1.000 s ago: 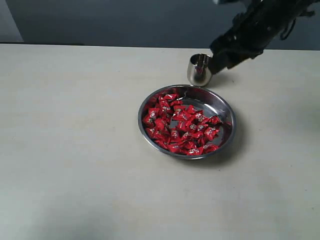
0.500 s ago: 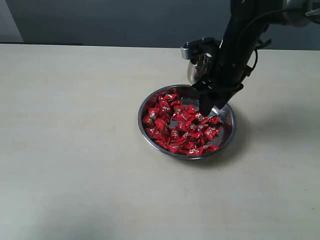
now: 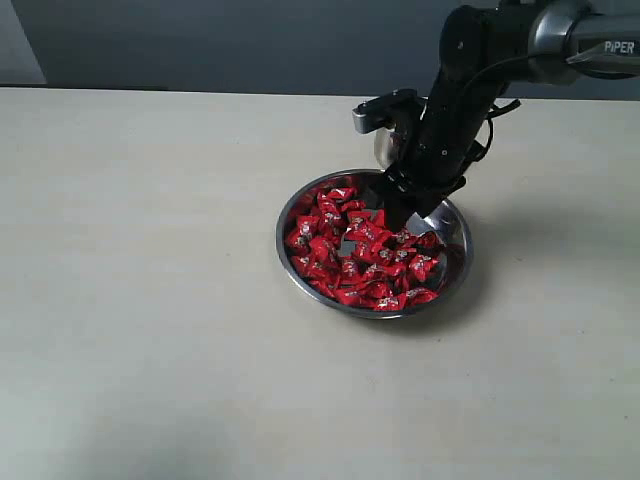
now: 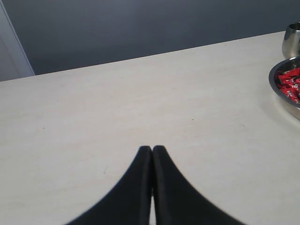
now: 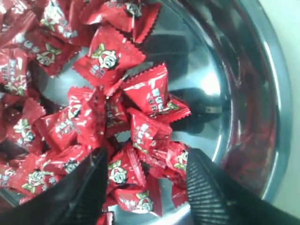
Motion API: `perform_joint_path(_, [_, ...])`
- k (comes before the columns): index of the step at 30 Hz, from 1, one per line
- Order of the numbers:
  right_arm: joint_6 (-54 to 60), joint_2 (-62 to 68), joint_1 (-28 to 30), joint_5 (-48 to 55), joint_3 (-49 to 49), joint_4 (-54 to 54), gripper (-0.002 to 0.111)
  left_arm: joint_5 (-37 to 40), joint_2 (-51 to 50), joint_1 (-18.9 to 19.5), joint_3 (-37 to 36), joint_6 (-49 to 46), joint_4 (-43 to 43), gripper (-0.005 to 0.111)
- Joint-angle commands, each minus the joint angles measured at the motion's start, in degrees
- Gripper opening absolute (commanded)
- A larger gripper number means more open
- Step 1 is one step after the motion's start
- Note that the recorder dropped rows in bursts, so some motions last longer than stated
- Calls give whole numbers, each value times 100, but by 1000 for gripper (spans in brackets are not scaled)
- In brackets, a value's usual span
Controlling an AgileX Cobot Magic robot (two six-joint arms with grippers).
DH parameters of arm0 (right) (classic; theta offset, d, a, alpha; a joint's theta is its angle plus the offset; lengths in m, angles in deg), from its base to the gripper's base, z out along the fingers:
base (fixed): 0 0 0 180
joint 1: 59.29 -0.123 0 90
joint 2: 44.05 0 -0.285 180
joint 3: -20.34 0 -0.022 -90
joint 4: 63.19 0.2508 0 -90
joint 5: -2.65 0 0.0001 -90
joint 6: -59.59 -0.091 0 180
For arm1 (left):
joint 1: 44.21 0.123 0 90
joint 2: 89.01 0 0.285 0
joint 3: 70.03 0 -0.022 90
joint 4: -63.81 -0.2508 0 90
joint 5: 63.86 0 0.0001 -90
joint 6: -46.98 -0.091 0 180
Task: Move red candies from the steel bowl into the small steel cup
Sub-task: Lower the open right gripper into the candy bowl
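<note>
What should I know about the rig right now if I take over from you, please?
Right gripper: open, low in the bowl, fingers either side of a few candies, nothing gripped.
Left gripper: shut, empty, over bare table, away from the bowl.
Cup: upright just beyond the bowl; its inside is not visible.
Done: unclear; the bowl holds many candies.
Left: close on a candy, carry it to the cup, release, repeat.
</note>
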Motion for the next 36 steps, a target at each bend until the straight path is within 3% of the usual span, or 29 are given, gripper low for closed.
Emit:
perform_joint_path(1, [-23, 60, -8, -82, 33, 46, 50, -20, 25, -60, 6, 32, 2, 0])
perform_joint_path(36, [0, 258, -8, -163, 33, 196, 50, -20, 25, -60, 6, 32, 2, 0])
